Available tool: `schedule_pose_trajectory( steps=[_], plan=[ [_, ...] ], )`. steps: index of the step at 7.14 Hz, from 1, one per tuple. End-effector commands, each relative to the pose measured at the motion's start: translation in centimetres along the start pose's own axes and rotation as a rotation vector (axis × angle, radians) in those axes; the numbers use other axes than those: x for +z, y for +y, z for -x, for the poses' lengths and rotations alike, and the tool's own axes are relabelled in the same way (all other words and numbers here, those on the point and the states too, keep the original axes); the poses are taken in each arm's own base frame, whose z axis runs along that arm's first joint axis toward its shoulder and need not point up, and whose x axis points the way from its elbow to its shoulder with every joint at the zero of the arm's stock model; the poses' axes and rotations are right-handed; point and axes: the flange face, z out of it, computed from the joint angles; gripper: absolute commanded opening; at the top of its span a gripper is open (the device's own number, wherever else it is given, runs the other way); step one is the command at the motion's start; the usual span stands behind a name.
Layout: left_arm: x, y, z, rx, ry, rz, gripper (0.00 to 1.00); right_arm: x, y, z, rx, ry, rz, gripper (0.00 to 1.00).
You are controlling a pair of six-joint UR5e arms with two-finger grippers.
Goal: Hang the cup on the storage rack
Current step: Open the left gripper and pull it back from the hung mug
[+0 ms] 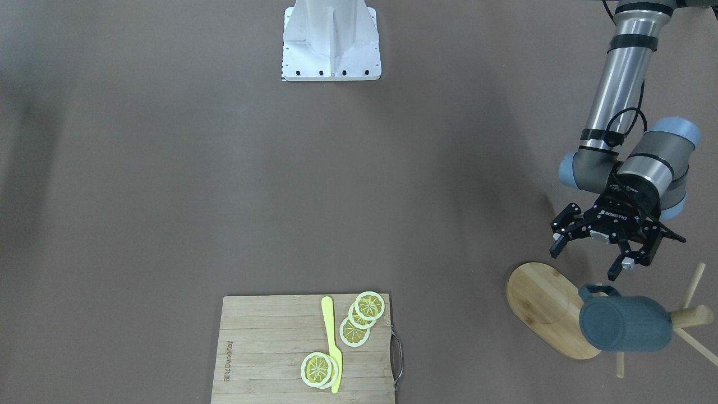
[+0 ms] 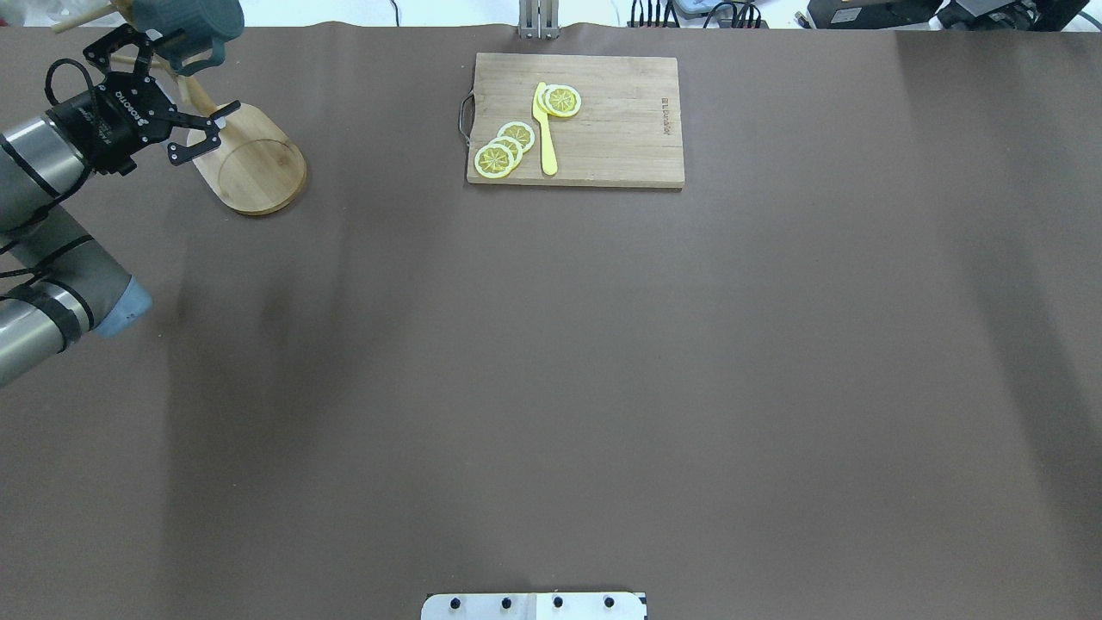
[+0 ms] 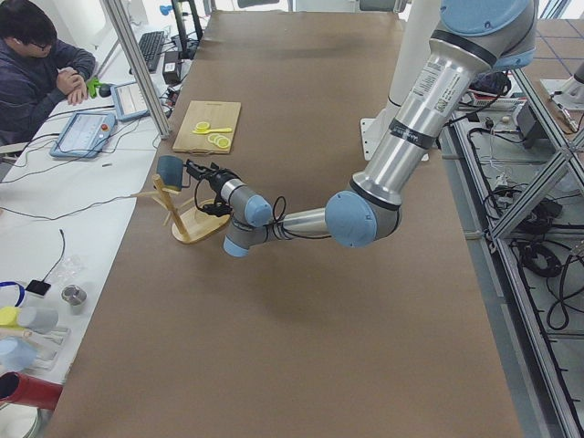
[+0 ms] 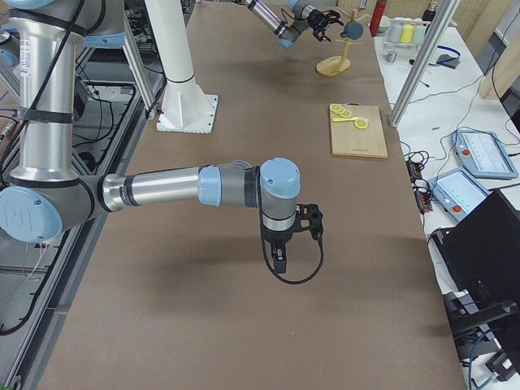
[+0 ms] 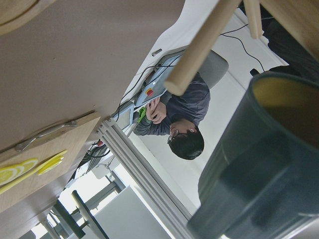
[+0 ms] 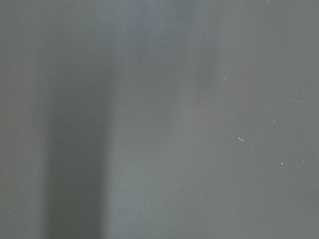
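The dark blue-grey cup (image 1: 625, 324) sits, handle free, with its mouth over a peg of the bamboo storage rack (image 1: 541, 303) at the table's far left. It also shows in the overhead view (image 2: 189, 21) above the rack's oval base (image 2: 258, 164). My left gripper (image 1: 584, 264) is open and empty, just short of the cup and apart from it, over the rack's base. The left wrist view shows the cup (image 5: 259, 164) close up with its yellow inside, and a peg (image 5: 199, 50). My right gripper (image 4: 280, 260) shows only in the exterior right view, high over bare table; it is open.
A rectangular bamboo cutting board (image 1: 305, 348) with lemon slices (image 1: 362, 317) and a yellow knife (image 1: 332, 342) lies at the table's far middle. The robot's white base (image 1: 331, 39) is at the near edge. A seated person (image 3: 36, 64) is beyond the far edge.
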Motion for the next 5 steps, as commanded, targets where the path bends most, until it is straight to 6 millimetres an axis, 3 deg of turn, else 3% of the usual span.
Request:
schedule_pose_trajectory(
  steps=[1,3,5],
  plan=[
    [-1.4,2.0,-0.1,0.042,0.005,0.050,0.99,0.0,0.0,0.0,0.001,-0.001,0.000,1.00],
    [-1.7,5.4,-0.4,0.062,0.014,0.129,0.99,0.0,0.0,0.0,0.001,0.000,0.000,1.00],
    [-1.5,7.9,-0.4,0.264,0.016,0.187,0.99,-0.1,-0.1,0.0,0.000,-0.001,-0.001,1.00]
  ],
)
